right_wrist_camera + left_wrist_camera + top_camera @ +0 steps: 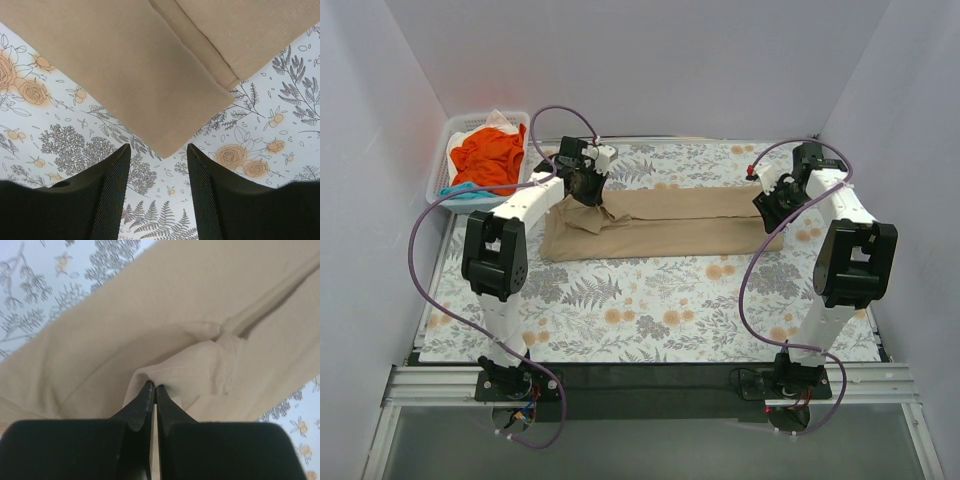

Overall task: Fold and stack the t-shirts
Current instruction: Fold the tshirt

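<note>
Tan t-shirt (660, 222): lies as a long folded band across the far half of the floral-covered desk (650, 310). Left pincer (154, 390): jaws pressed together on a bunched hem fold at the shirt's left end; right pincer (159, 148): jaws partly apart, holding nothing, the shirt's right corner just ahead of the gap. Orange t-shirt (488, 155): heaped in the white basket (438, 168) at the far left corner.

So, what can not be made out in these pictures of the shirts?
1. Basket, top view: the orange shirt covers whatever lies below it; the teal piece shows only an edge.
2. Tan shirt, all views: its upper layer hides how many folds are beneath.
3. Left end effector, top view: the fingers show, but not clearly whether they are shut; only the left wrist view shows them shut on cloth.
</note>
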Controlling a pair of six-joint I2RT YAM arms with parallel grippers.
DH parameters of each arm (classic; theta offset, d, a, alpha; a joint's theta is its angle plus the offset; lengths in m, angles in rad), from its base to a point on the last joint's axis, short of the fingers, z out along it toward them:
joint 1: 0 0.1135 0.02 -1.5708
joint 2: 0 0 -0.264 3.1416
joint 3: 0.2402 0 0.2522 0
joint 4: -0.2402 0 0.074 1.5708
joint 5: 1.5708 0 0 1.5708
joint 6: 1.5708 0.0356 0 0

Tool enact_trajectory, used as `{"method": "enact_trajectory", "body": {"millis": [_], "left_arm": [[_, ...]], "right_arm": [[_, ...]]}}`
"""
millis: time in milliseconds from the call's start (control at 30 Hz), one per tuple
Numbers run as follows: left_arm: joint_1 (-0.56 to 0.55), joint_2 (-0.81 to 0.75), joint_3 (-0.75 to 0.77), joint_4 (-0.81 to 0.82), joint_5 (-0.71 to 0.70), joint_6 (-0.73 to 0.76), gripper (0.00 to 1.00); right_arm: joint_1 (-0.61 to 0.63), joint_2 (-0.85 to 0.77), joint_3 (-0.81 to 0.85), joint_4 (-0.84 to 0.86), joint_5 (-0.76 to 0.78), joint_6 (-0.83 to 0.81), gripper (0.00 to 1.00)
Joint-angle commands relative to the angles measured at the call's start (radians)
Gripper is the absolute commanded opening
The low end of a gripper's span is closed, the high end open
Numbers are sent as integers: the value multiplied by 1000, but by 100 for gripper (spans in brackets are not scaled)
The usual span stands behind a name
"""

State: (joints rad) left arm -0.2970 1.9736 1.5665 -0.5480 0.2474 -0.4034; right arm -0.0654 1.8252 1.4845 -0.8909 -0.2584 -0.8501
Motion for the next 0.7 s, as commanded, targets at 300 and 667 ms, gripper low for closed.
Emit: {"method": "enact_trajectory", "body": {"millis": [300,667], "left_arm": [[71,94,130,39,-27,-44,53],[99,-84,-69,54,158,-25,43]], "right_arm": [[-5,26,49,-11,-28,9,48],[-4,34,30,-11,-68,36,42]]}}
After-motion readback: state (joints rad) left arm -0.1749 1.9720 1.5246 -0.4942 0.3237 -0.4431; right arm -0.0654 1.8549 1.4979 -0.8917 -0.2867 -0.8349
